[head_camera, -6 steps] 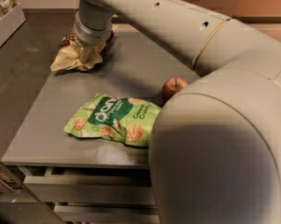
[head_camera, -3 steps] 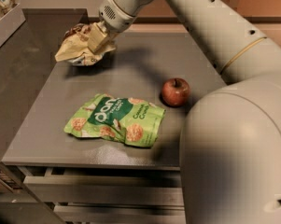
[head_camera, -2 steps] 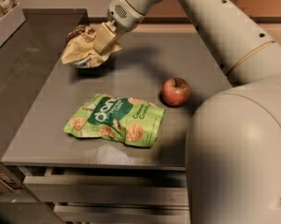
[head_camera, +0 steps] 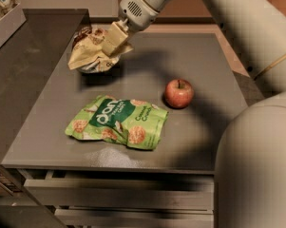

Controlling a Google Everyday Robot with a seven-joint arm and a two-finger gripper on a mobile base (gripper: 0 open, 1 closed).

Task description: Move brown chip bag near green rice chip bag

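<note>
The brown chip bag (head_camera: 88,51) hangs crumpled above the table's back left, its cream-tan side facing me and a dark brown part at the top. My gripper (head_camera: 113,39) is shut on its right side and holds it clear of the surface, with its shadow below. The green rice chip bag (head_camera: 118,122) lies flat near the table's front, below and slightly right of the held bag. The arm reaches in from the upper right.
A red apple (head_camera: 178,93) stands right of the green bag. The grey table (head_camera: 214,65) has drawers under its front edge. A dark counter (head_camera: 23,65) adjoins on the left, with a tray (head_camera: 4,18) at its far end.
The gripper has lifted the brown bag off the table's back left and carried it to the right and toward the front. The green bag and apple have not moved.
</note>
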